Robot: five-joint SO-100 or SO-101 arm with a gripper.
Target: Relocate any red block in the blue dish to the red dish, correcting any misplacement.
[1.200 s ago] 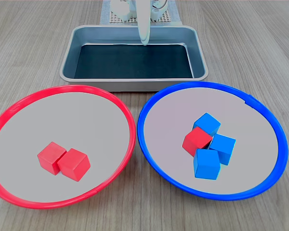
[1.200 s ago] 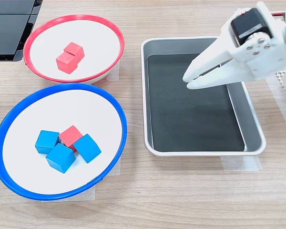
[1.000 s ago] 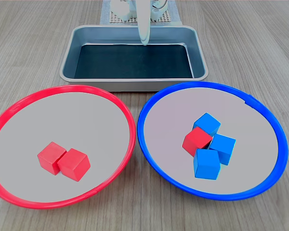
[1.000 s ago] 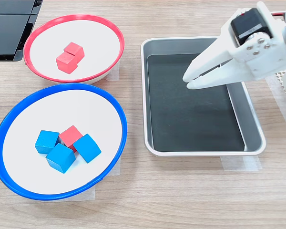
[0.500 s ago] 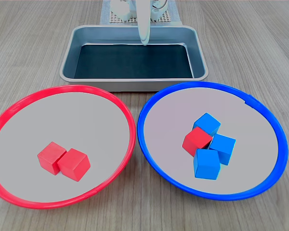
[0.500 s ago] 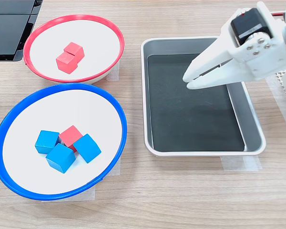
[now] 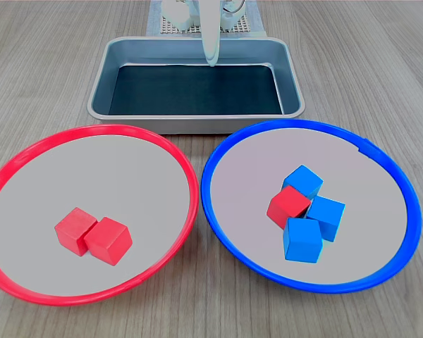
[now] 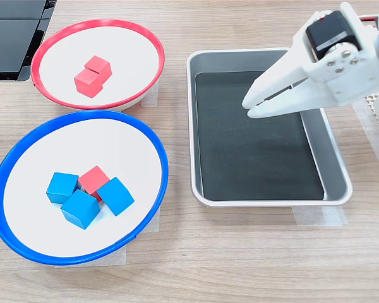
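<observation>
Red block (image 7: 289,205) lies in the blue dish (image 7: 218,148), touching three blue cubes (image 7: 302,239) at its 1 to 5 o'clock in the first exterior view. White gripper (image 8: 247,106), jaws nearly closed and holding nothing, hangs over the metal tray (image 8: 265,197).

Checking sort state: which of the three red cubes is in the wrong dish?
The red block in the blue dish, wedged among three blue cubes. The other two red cubes sit side by side in the red dish.
</observation>
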